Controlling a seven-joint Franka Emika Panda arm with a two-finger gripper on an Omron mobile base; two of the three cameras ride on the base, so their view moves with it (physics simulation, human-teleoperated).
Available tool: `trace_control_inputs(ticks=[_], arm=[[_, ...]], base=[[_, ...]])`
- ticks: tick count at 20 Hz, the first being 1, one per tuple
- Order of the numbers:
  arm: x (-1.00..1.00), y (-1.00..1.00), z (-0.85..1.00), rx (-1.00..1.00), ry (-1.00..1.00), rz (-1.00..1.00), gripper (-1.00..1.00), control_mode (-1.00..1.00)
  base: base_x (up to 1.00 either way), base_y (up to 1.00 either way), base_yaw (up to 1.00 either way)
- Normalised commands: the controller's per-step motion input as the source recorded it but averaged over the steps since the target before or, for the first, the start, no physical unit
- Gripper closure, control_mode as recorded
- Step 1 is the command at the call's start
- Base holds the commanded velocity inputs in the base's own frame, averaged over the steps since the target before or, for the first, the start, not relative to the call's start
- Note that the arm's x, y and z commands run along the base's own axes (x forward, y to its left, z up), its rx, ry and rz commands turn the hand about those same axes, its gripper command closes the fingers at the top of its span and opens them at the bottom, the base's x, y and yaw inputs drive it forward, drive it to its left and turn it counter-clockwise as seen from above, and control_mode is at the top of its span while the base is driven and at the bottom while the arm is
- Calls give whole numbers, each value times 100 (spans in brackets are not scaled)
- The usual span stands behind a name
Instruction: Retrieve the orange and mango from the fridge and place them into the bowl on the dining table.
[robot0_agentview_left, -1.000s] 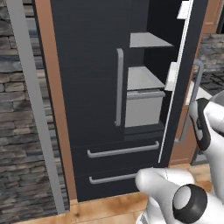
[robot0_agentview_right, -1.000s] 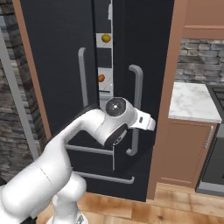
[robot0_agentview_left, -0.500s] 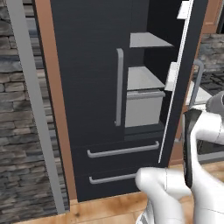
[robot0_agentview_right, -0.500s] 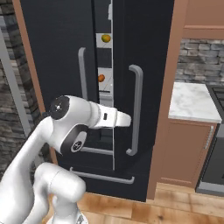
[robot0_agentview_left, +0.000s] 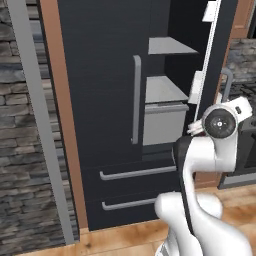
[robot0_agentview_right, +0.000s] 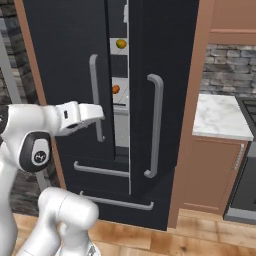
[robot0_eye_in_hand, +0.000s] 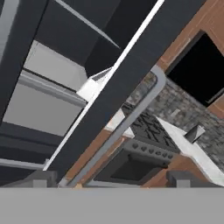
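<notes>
The arm (robot0_agentview_left: 205, 165) is glossy white, built of thick rounded links that bulge at the base like smooth shells. Each joint ends in a dark round cap ringed in grey, with a small pale mark at its centre (one such cap (robot0_agentview_right: 39, 155) shows in the left base view). A dark band runs down the inner side of the upright link. The end effector (robot0_eye_in_hand: 113, 177) has two small grey blocky fingertips (robot0_eye_in_hand: 43, 178).

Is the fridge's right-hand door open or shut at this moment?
Partly open. The fridge door stands ajar, and the gap shows grey shelves with the mango above the orange.
</notes>
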Motion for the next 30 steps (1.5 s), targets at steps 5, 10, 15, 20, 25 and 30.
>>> trace_control_inputs(ticks=[5,10,15,20,25,30], arm=[[17,48,51,-25,35,2,-100,-100],[47,37,18,-32,25,-4,-100,-100],[63,10,0,-32,8,-7,-100,-100],[74,-16,7,-16,16,-7,-100,-100],[56,-32,28,-7,28,-3,-100,-100],[82,-31,11,-6,28,0,-100,-100]], base=[[0,0,0],[0,0,0],[0,0,0],[0,0,0],[0,0,0],[0,0,0]])
